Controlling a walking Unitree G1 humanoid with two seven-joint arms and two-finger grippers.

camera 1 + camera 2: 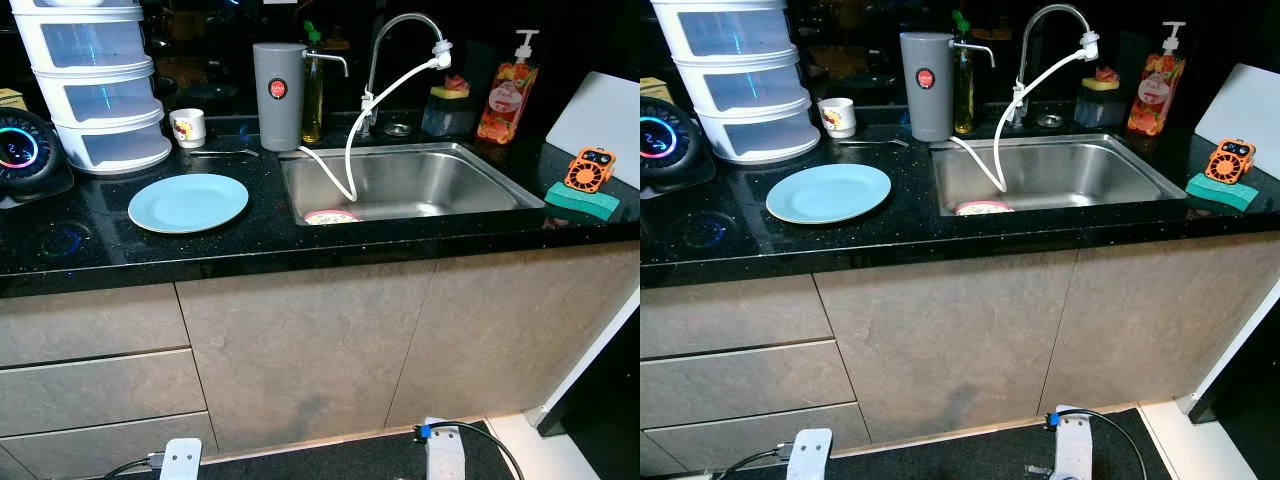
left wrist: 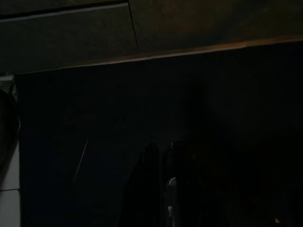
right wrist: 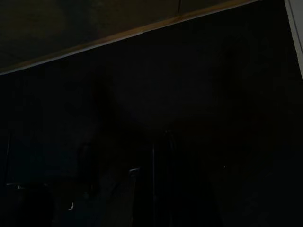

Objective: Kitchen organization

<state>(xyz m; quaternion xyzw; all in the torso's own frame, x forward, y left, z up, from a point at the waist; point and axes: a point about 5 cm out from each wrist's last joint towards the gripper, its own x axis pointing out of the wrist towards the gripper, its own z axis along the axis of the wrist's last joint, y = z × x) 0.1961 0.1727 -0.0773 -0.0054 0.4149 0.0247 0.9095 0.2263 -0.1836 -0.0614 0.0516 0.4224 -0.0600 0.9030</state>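
Blue plate on black countertop

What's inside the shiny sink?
Inside the sink a white hose hangs down from the tap. A small round dish with a pink rim sits at the near edge. The counter's front hides part of it.

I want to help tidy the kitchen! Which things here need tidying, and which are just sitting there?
For tidying: plate, cup, bowl in the sink, sponge.

Just there: drawers, tap, soap bottle, grey filter. Both arms hang idle.
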